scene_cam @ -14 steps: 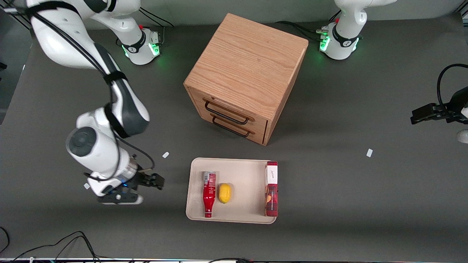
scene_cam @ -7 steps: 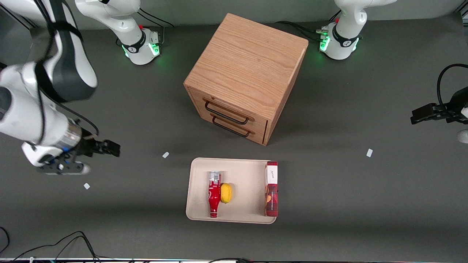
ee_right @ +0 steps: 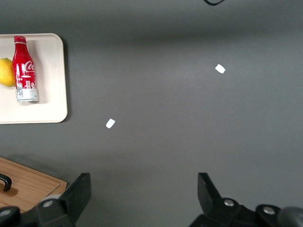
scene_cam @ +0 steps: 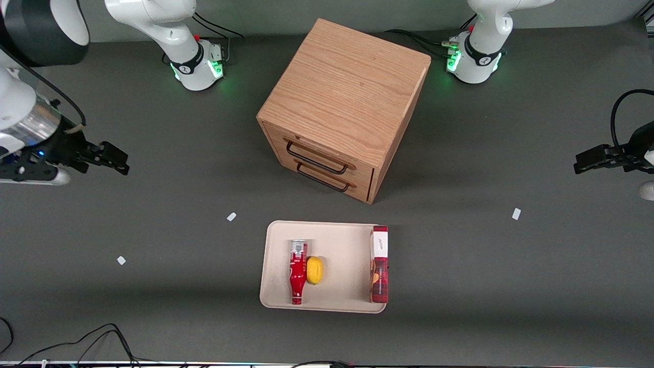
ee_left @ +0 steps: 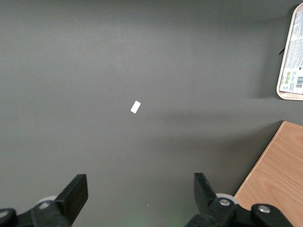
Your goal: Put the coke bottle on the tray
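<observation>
I see gripper (scene_cam: 110,158) raised high at working arm's end of table, well apart from tray (scene_cam: 337,240), fingers (ee_right: 78,191) spread wide, nothing between them (wrist camera looks straight down at bare table). Forearm angled toward table middle. Coke bottle (scene_cam: 297,272) lies flat on tray, touching lemon (scene_cam: 314,270); red box (scene_cam: 379,266) on tray edge nearest parked arm.
</observation>
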Controlling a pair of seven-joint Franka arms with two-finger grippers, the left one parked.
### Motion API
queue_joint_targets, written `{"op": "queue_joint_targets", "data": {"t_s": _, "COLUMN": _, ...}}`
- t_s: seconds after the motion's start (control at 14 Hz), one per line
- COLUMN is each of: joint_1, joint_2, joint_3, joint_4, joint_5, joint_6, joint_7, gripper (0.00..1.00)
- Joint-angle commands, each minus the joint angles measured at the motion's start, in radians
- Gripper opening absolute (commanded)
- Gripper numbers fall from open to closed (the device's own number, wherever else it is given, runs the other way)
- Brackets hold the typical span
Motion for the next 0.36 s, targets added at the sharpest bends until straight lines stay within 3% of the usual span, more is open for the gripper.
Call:
{"op": "queue_joint_targets", "data": {"t_s": 0.0, "joint_1": 0.003, "joint_2": -0.015, "joint_3": -0.041, "joint_4": -0.001, "joint_5": 0.025, "joint_6": -0.048, "joint_7": -0.032, "gripper": 1.00}}
{"op": "queue_joint_targets", "data": {"t_s": 0.29, "joint_1": 0.002, "joint_2": 0.003, "joint_3": -0.049, "joint_4": 0.030, "joint_5": 0.027, "joint_6": -0.062, "joint_7": -0.017, "gripper": 1.00}}
